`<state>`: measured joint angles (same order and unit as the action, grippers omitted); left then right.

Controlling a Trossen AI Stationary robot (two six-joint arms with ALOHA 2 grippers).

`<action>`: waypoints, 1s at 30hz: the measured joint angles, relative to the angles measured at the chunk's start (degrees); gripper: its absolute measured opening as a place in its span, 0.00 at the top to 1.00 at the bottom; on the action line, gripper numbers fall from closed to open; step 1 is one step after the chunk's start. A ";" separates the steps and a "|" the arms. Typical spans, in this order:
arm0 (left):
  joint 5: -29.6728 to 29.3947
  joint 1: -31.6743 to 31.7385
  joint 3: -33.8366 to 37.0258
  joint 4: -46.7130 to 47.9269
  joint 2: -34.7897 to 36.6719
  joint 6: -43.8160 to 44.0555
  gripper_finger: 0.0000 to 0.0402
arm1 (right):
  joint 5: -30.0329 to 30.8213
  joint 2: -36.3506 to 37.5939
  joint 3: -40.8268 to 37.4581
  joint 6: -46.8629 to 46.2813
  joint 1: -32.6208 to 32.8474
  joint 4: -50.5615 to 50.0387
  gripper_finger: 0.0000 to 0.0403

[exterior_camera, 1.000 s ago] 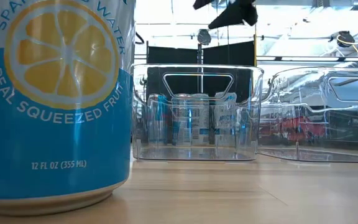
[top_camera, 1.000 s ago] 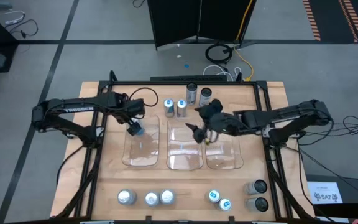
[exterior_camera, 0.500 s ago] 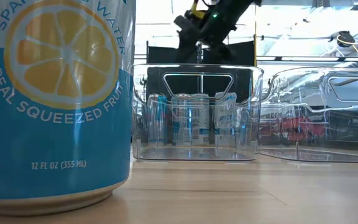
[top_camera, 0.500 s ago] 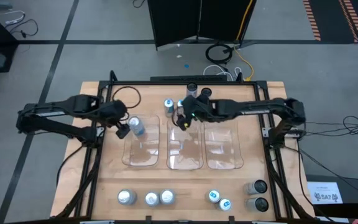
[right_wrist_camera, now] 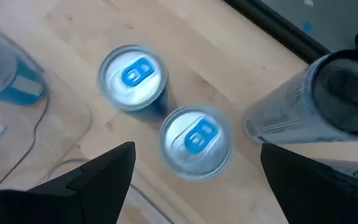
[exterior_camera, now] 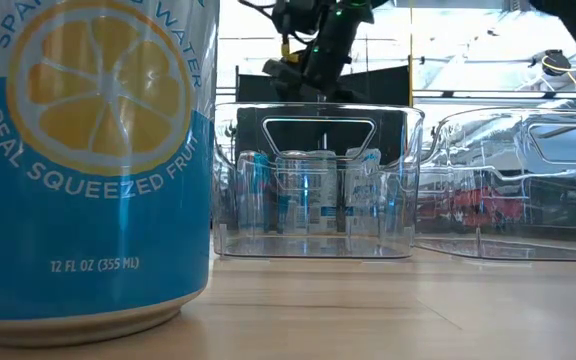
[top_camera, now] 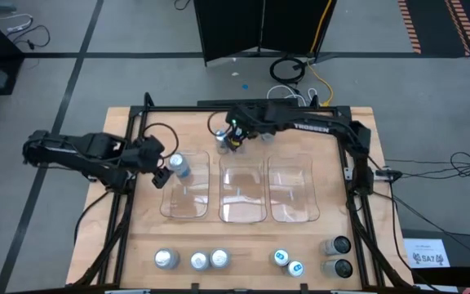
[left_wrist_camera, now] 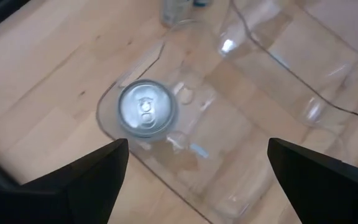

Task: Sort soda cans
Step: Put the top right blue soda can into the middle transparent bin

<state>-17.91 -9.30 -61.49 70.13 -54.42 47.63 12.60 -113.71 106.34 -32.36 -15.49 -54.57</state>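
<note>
Backing off to the left, the left gripper (top_camera: 158,167) hangs spread wide beside the clear plastic left bin (top_camera: 188,204), where a silver-topped can (left_wrist_camera: 146,116) now stands upright, long axis vertical: one sorted. Across the table's far edge, the right gripper (top_camera: 233,139) has swung in, fingers spread, above two upright blue-tabbed silver cans (right_wrist_camera: 194,140), likely next.

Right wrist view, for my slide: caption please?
Open right gripper hovers over two blue-tabbed cans beside a dark can.
</note>
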 joint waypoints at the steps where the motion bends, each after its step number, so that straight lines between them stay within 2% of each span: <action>1: -0.38 -0.60 0.00 -0.34 -0.13 0.03 0.02 | -0.75 -0.82 1.41 0.02 -0.61 -1.45 0.16; 7: -1.92 -3.02 0.00 -2.78 -0.61 0.12 0.02 | -3.92 -5.22 7.45 -0.79 -2.80 -7.24 0.16; 15: -4.27 -5.95 0.04 -2.89 -1.96 1.62 0.02 | -4.02 -8.29 7.67 -0.10 -4.00 -5.85 0.16; 30: -5.35 -8.89 0.07 -3.37 -5.10 1.74 0.02 | -5.24 -8.29 7.59 -0.46 -3.83 -4.60 0.16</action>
<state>-23.27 -18.20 -61.43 66.76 -59.52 49.37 7.35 -121.99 113.93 -32.82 -19.32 -59.16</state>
